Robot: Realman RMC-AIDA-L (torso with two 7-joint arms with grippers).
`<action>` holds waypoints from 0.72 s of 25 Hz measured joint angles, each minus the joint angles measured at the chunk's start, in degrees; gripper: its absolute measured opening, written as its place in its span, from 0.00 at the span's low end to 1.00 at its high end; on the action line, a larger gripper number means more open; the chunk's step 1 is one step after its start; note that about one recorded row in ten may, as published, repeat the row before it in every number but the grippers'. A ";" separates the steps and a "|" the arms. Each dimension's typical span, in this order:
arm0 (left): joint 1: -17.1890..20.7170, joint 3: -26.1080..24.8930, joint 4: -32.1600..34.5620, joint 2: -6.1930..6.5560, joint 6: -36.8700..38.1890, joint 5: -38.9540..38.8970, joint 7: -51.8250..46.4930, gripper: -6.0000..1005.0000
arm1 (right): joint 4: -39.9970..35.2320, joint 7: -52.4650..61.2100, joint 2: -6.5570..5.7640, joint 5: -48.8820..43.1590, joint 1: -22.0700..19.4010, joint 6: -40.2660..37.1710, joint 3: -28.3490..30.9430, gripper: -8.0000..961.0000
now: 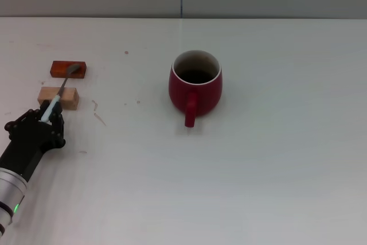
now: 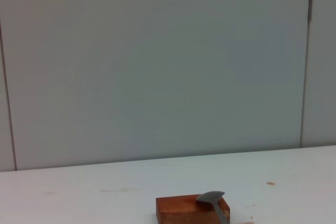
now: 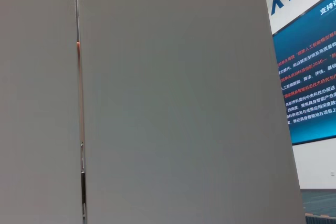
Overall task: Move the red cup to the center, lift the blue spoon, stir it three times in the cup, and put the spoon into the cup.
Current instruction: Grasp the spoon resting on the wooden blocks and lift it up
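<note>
left gripper [image 1: 50, 114] is pinching the blue spoon [image 1: 59, 92] handle near the table's [image 1: 275, 159] left edge, well apart from the red cup [image 1: 195, 87]

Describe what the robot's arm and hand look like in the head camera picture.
Only the left arm shows: a black left hand with chunky, angular finger housings on a black wrist section, then a silver-grey metal forearm with a small green light near the picture's edge. The right arm is out of view.

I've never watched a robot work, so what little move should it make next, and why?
Probably lift the blue spoon straight up: the left gripper is at its handle end, the spoon lies across two blocks, and the red cup already stands mid-table.
</note>
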 joint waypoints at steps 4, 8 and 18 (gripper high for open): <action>-0.40 -0.52 0.25 -0.06 -0.32 -0.08 0.18 0.17 | -0.03 0.00 0.00 0.00 -0.14 -0.52 0.00 0.80; -0.29 -0.45 -0.02 -0.03 -0.09 -0.02 0.23 0.17 | -0.03 0.00 0.00 0.00 -0.22 -0.61 0.00 0.80; 0.32 0.67 -6.53 2.58 1.17 1.32 3.45 0.17 | -0.03 0.00 0.00 0.00 -0.25 -0.90 0.00 0.80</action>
